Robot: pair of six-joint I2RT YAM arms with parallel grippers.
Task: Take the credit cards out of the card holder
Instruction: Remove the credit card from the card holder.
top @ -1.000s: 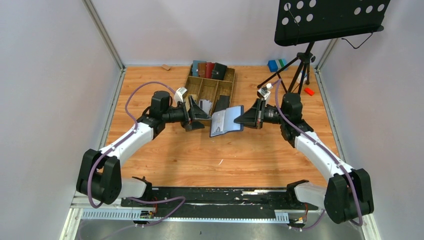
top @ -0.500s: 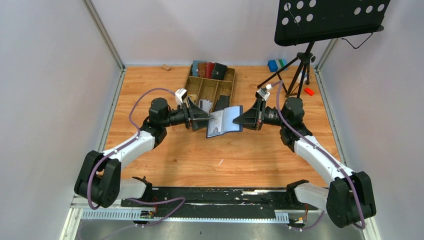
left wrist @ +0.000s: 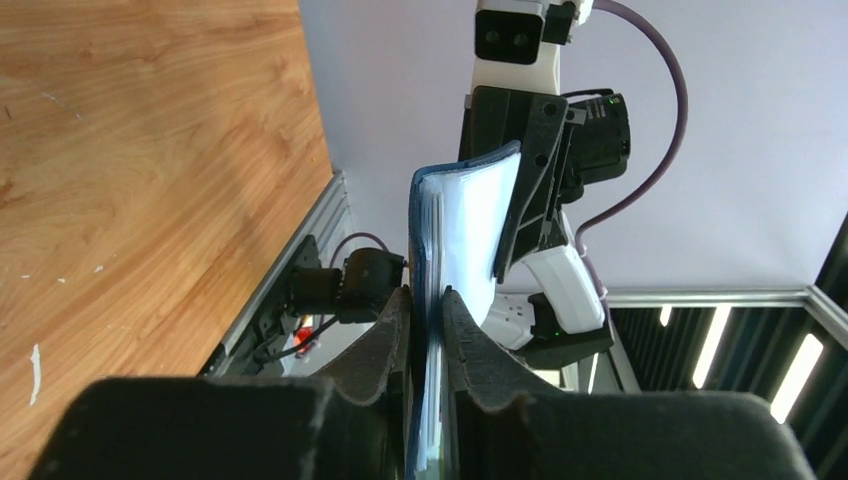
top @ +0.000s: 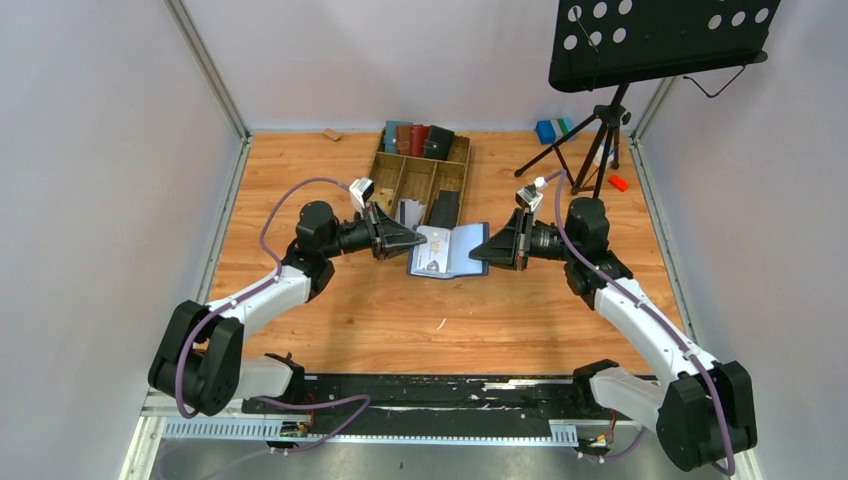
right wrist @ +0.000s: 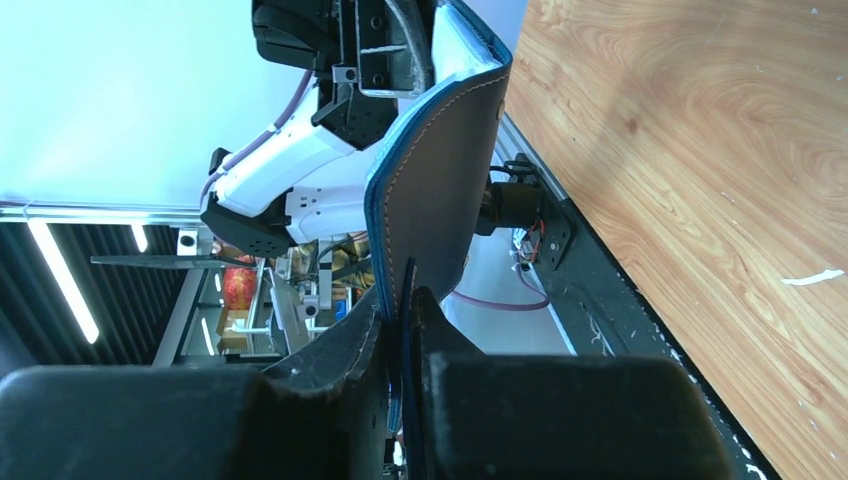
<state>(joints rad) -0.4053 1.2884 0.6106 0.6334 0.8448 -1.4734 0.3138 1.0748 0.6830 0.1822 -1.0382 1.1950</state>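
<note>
From above, both grippers' tips show on top of the edges of the holder point(top: 462, 250). The print on the pale cards point(top: 430, 250) in its left half is too small to read, their number cannot be told, and the holder hangs well above the table point(top: 380, 310). It is held open, inner side up, just in front of the tray point(top: 410, 172), spanned between the two grippers. The left gripper point(top: 415, 240) has its jaws pressed onto the holder's left edge; in the left wrist view the blue rim and white card layers run straight between the two fingers point(left wrist: 390, 335), though whether they catch a card alone or the flap with it is hard to make out. The right gripper point(top: 480, 253) pinches the opposite flap, whose dark outer cover rises from between its fingers point(right wrist: 445, 330) and hides the pockets from that camera
</note>
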